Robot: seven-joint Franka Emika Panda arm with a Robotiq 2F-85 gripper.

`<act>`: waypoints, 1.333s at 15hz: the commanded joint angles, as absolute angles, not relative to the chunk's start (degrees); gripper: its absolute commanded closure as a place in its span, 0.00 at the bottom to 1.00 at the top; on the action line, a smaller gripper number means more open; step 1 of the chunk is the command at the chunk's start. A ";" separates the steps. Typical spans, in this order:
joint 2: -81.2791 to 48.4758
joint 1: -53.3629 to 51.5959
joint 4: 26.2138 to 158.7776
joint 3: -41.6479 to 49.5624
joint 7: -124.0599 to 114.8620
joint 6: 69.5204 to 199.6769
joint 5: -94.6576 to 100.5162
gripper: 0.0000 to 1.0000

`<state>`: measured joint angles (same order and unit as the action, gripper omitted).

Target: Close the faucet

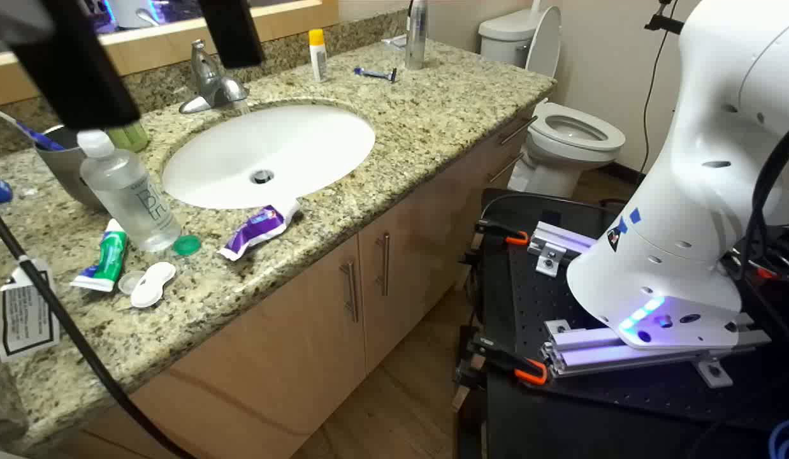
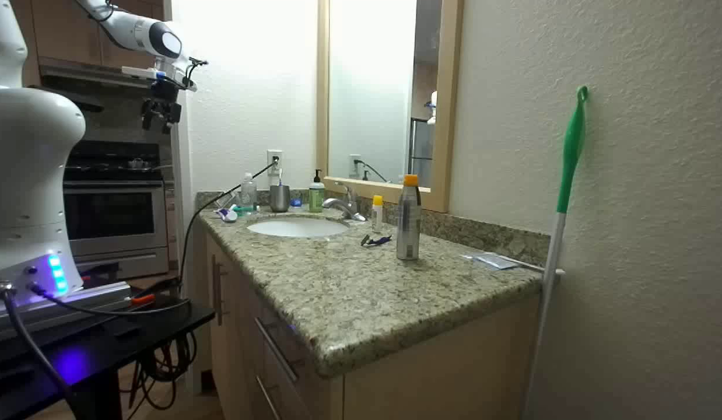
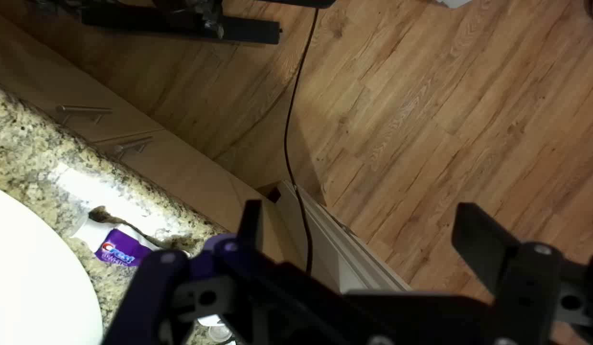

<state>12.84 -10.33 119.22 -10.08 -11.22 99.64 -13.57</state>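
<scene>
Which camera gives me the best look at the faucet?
It shows best in an exterior view: there the faucet is largest, lever handle and spout unblocked, with what looks like water below. In an exterior view looking along the counter, the faucet appears smaller. The wrist view shows part of the basin but not the faucet.

Home bathroom with toilet (image 1: 576,148) and basin (image 1: 305,150)

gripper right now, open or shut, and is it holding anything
Gripper: open, jaws spread wide in the wrist view, holding nothing.
</scene>
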 commanded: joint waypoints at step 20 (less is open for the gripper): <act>2.94 2.40 113.72 -1.12 -15.99 133.77 18.44 0.00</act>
